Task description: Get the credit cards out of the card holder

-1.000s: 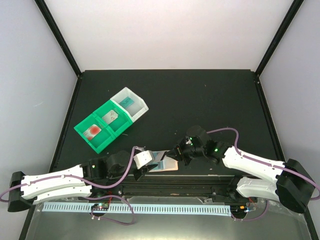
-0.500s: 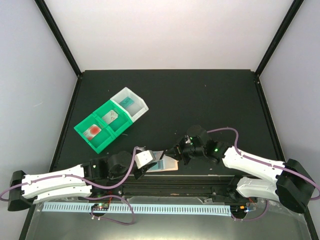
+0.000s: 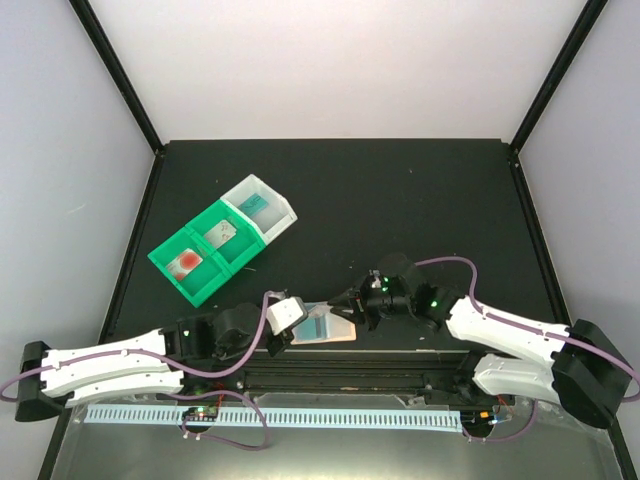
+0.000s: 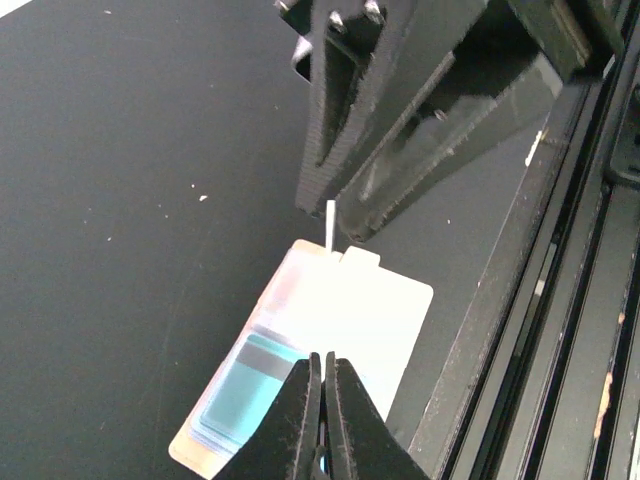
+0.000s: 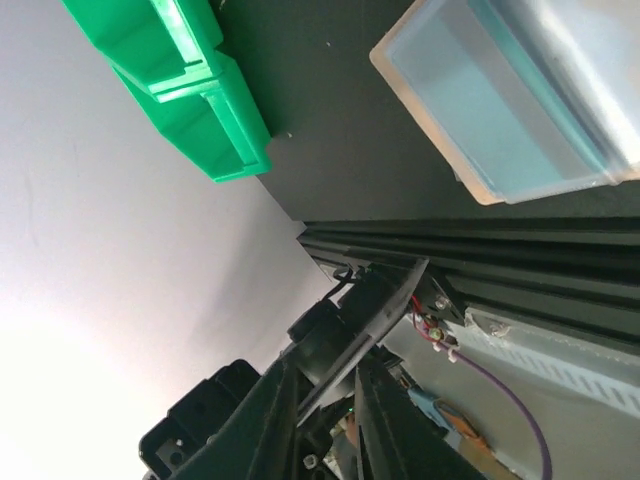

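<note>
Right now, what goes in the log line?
left gripper shut over card holder | right gripper at its opposite end | teal card inside

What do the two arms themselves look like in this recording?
The left arm and right arm have white shell links, black joints, small green lights and looping purple cables. The left tool and right tool are each a pair of black tapering fingers.

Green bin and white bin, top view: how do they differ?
The green bin has two compartments, the white bin one. The green bin holds a red-blotched card and a pale card; the white bin holds a teal card. Both sit in one diagonal row.
</note>
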Controlling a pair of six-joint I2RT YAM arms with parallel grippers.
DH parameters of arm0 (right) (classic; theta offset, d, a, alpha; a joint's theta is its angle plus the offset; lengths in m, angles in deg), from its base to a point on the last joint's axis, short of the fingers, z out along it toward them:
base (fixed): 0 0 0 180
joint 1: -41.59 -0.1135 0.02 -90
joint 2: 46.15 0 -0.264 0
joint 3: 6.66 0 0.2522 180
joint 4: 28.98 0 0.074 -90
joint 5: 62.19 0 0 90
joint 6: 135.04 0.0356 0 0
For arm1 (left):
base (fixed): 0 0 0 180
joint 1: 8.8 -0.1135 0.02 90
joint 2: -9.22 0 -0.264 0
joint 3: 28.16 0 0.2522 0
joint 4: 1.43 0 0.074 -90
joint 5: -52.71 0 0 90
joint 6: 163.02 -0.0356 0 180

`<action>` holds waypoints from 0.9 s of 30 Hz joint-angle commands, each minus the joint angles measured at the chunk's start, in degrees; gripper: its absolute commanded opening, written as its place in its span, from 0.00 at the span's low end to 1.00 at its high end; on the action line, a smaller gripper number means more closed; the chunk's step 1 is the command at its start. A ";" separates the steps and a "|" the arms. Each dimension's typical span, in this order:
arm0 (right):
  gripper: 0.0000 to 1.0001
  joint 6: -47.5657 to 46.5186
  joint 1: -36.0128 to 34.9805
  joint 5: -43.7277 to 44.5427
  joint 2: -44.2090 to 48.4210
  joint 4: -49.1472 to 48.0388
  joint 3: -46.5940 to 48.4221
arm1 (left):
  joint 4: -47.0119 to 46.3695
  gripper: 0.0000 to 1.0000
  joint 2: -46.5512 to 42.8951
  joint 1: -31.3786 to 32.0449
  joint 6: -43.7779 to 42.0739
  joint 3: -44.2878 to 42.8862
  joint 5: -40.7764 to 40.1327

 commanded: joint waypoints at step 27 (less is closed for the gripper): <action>1.00 -38.42 0.06 8.12 15.00 4.47 -4.14 | 6.41 0.02 -19.22 -7.24 23.51 -3.52 -16.85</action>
